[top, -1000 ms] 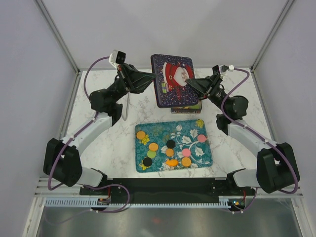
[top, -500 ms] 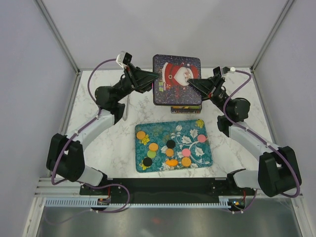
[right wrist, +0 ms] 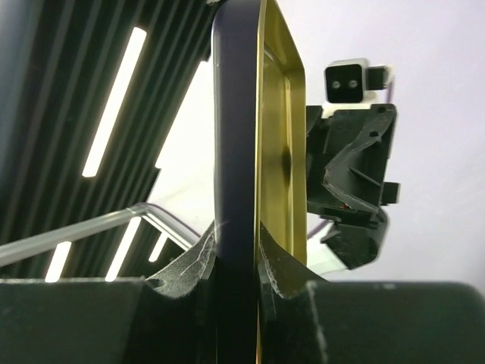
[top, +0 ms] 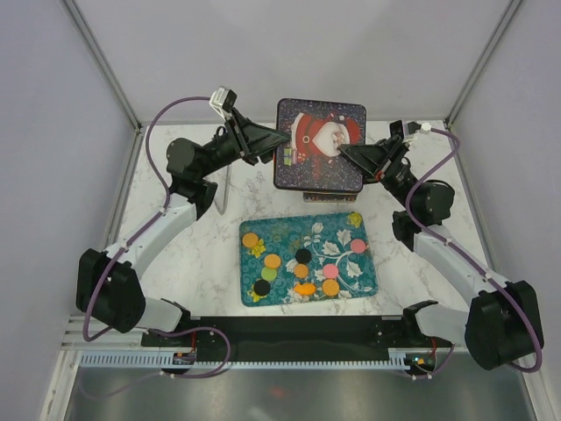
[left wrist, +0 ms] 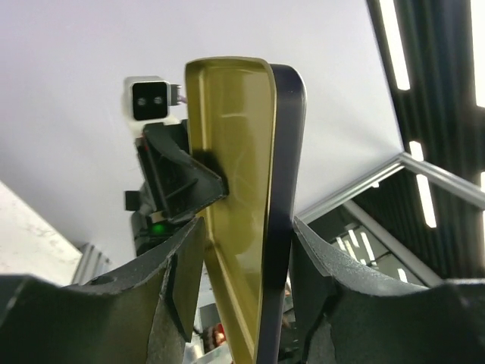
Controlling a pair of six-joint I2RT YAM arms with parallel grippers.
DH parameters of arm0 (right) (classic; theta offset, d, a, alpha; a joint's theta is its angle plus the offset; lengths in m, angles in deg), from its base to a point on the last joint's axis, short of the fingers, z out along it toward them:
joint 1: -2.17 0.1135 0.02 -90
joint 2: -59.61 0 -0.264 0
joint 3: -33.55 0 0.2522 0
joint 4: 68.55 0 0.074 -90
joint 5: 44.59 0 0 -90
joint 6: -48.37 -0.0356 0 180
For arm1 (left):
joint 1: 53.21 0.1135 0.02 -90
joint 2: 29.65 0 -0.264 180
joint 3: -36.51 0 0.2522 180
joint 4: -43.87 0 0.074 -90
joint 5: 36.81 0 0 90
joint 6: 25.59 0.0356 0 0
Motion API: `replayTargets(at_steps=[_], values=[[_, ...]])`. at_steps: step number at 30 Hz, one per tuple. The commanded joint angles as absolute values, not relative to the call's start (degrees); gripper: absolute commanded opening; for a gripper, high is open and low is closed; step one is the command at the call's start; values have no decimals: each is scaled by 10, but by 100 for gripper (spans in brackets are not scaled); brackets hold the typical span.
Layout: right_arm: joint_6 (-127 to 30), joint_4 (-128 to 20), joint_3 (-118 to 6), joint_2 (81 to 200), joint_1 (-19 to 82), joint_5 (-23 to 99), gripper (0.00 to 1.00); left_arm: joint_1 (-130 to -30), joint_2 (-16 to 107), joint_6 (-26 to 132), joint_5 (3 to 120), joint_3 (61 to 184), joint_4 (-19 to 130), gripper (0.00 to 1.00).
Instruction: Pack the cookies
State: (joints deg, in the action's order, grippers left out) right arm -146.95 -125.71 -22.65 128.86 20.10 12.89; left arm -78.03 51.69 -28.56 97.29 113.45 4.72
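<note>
Evidently lid removal: left tool (top: 282, 140) open around and right tool (top: 347, 151) clamped on opposite edges of the dark Santa-printed tin lid (top: 320, 145); next likely needed coordinated set-down.

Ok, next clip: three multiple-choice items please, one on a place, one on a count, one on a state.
1. Where do the cookies lie? A on the floral tray; B on the bare table; C in a bowl.
2. How many pink cookies? A none; B two; C five.
3. The Santa tin lid is: A flat on the tray; B gripped by the right end effector; C ungripped.
Key: A, all sit on the tray; B, two pink discs show; B, the right wrist view shows it clamped.
</note>
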Motion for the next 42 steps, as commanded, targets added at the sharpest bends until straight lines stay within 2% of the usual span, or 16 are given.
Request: replayTargets(at_steps=[1, 4, 9, 13, 22, 26, 33, 42], values=[[-1410, -1230, -246, 1247, 204, 110, 0, -781, 493, -159, 1010, 1163, 174, 54], [-1396, -1208, -245, 1248, 204, 107, 0, -781, 496, -141, 1019, 1164, 190, 46], [-1399, -1206, -246, 1262, 199, 100, 0, -781, 502, -125, 1034, 1153, 186, 42], [-1403, -1208, -246, 1259, 189, 98, 0, -774, 495, -110, 1028, 1136, 187, 52], [-1411, -1184, -265, 1270, 169, 81, 0, -770, 508, -15, 1067, 1182, 309, 59], [-1381, -1137, -288, 1274, 168, 78, 0, -770, 513, 64, 1056, 1216, 428, 67], [-1358, -1095, -298, 1278, 154, 72, 0, -752, 495, 84, 1050, 1207, 440, 77], [-1372, -1106, -293, 1277, 130, 58, 0, -718, 489, 39, 1091, 1196, 388, 82]])
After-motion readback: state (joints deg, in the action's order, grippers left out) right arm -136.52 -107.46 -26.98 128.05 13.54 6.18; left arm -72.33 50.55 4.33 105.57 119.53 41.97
